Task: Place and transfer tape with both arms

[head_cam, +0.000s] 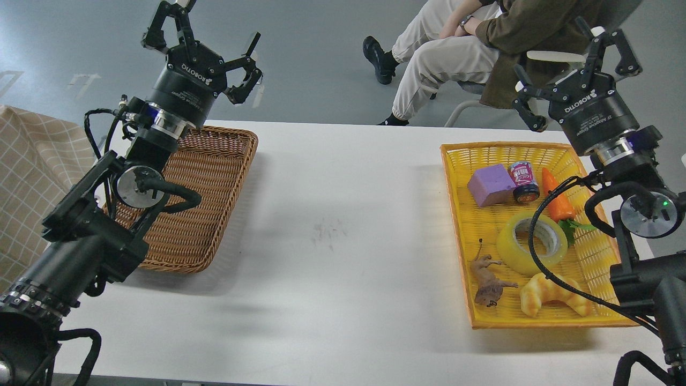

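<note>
The tape (530,242), a translucent yellow roll with a grey-white core, lies flat in the yellow basket (461,214) at the right of the table. My right gripper (573,72) hovers above the far right corner of that basket, fingers spread open and holding nothing. A black cable of the right arm crosses in front of the tape. My left gripper (206,48) hangs high over the far edge of the brown wicker basket (214,177) on the left, also open and holding nothing.
In the yellow basket with the tape lie a purple block (490,185), a small can (524,181), a toy carrot (557,198), a croissant toy (552,301) and a brown animal figure (486,281). A seated person (471,48) is behind the table. A checked cloth (32,177) lies at the left.
</note>
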Action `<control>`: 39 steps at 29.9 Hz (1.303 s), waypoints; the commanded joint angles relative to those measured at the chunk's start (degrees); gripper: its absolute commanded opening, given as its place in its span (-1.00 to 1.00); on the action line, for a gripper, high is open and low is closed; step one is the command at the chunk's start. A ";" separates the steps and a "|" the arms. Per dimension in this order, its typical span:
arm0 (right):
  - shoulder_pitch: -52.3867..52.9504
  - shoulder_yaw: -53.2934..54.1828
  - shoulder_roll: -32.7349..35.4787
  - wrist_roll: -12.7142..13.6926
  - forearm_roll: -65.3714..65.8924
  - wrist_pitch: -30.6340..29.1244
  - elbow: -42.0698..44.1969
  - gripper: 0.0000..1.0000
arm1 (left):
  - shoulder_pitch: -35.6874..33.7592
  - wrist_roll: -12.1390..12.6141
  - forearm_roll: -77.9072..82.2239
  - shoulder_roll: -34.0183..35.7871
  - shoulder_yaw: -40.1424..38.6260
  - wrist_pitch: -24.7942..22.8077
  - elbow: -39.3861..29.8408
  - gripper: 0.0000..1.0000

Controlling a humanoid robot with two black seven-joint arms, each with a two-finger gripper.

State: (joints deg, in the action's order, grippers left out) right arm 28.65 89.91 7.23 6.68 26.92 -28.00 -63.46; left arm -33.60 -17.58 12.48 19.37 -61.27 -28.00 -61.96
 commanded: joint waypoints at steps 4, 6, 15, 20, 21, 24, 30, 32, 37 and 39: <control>0.00 0.01 0.06 0.00 -0.03 0.00 0.00 1.00 | -0.06 -0.09 0.00 0.06 0.10 0.00 0.00 0.96; -0.09 0.09 0.06 0.00 -0.03 0.00 -0.09 1.00 | -0.06 0.00 0.00 0.06 -0.08 0.00 0.00 0.96; 0.00 0.09 0.06 0.00 -0.03 0.00 -0.18 1.00 | -0.06 0.00 0.00 0.06 -0.43 0.00 0.00 0.96; 0.00 0.09 0.06 0.00 -0.03 0.00 -0.18 1.00 | -0.06 0.00 0.00 0.06 -0.43 0.00 0.00 0.96; 0.00 0.09 0.06 0.00 -0.03 0.00 -0.18 1.00 | -0.06 0.00 0.00 0.06 -0.52 0.00 0.00 0.96; 0.00 0.09 0.06 0.00 -0.03 0.00 -0.17 1.00 | 0.03 0.00 0.00 0.06 -0.43 0.00 0.00 0.96; 0.00 0.09 0.06 0.00 -0.03 0.00 -0.18 1.00 | 0.03 0.00 0.00 0.06 -0.34 0.00 0.00 0.96; 0.00 0.09 0.06 0.00 -0.03 0.00 -0.18 1.00 | 0.03 0.00 0.00 0.06 -0.43 0.00 0.00 0.96; 0.00 0.09 0.06 0.00 -0.03 0.00 -0.18 1.00 | -0.06 0.00 0.00 0.06 -0.52 0.00 0.00 0.96; 0.00 0.09 0.06 0.00 -0.03 0.00 -0.17 1.00 | 0.03 0.00 0.00 0.06 -0.43 0.00 0.00 0.96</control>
State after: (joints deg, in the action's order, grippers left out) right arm 28.65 90.00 7.30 6.68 26.90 -28.00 -63.63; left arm -33.58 -17.58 12.48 19.43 -61.77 -28.00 -61.96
